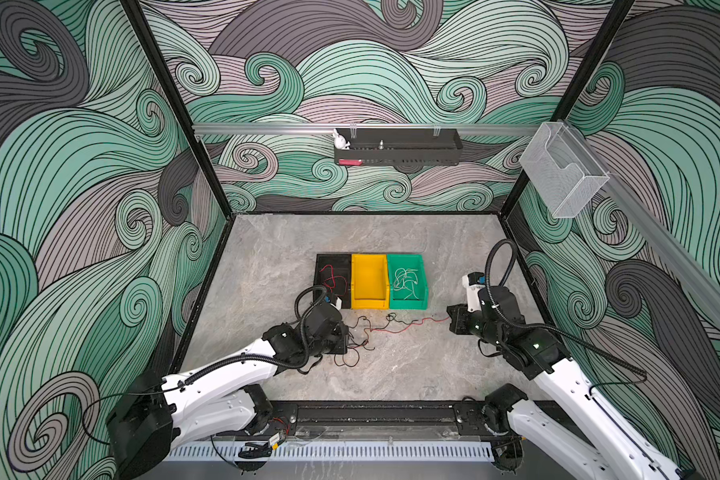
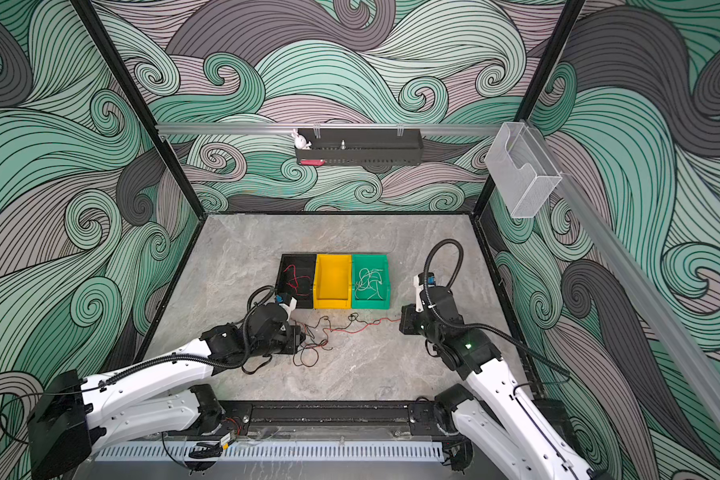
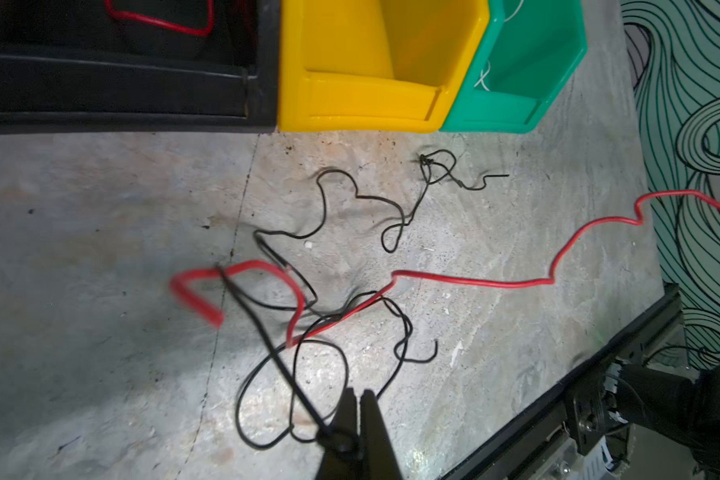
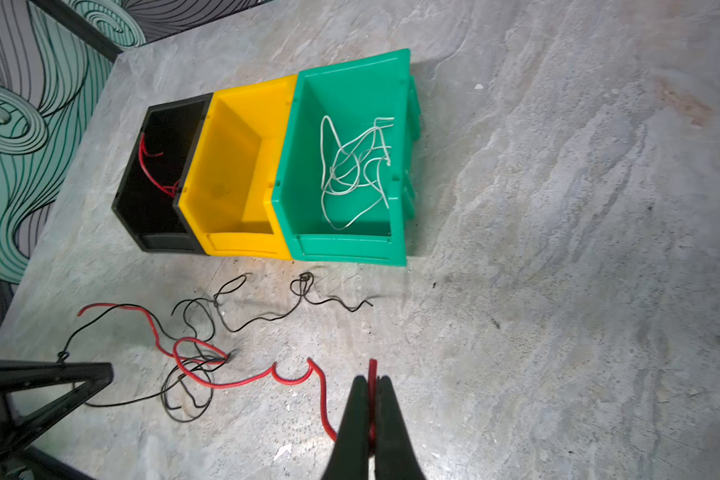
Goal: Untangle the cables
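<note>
A red cable (image 1: pixel 408 325) and a black cable (image 1: pixel 350 357) lie tangled together on the stone table in front of the bins, and both top views show them. My left gripper (image 3: pixel 358 392) is shut, and a taut strand of the black cable (image 3: pixel 267 336) runs into its jaws. It sits at the left end of the tangle (image 2: pixel 308 349). My right gripper (image 4: pixel 373 379) is shut on the free end of the red cable (image 4: pixel 242 382), which stretches leftward to the knot. In a top view it is at the right (image 1: pixel 449 320).
Three bins stand in a row behind the cables: a black bin (image 1: pixel 333 259) with a red cable in it, a yellow bin (image 1: pixel 368 305), and a green bin (image 1: pixel 408 305) holding white cables (image 4: pixel 350 166). A black frame rail (image 1: pixel 371 415) borders the table's front edge.
</note>
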